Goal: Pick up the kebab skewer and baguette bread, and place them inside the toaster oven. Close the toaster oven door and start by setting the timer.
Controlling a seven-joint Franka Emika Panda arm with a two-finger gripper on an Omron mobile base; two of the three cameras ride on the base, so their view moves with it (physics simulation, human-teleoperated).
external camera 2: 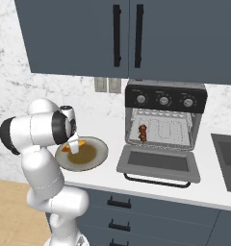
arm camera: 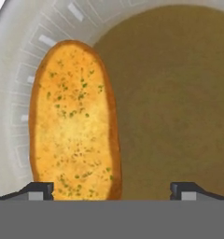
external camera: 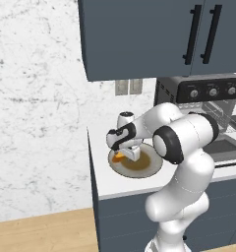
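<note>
Hand view: open pincer (arm camera: 112, 189) over the baguette bread (arm camera: 74, 121), loaf nearer its left tip.

Baguette bread (external camera: 118, 156) mostly visible, only its lower tip behind the tool (external camera: 130, 153); plate (arm camera: 20, 70) cropped by frame edges.

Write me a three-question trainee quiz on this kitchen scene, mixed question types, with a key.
1. True or false: the kebab skewer already lies on the rack inside the toaster oven.
2. Multiple choice: the baguette bread lies on A) the oven rack, B) the grey plate, C) the bare counter.
3. Fill in: the toaster oven door is folded ____.

Key: 1 true; 2 B; 3 down, open. The gripper hangs open over the bread, holding nothing.
</note>
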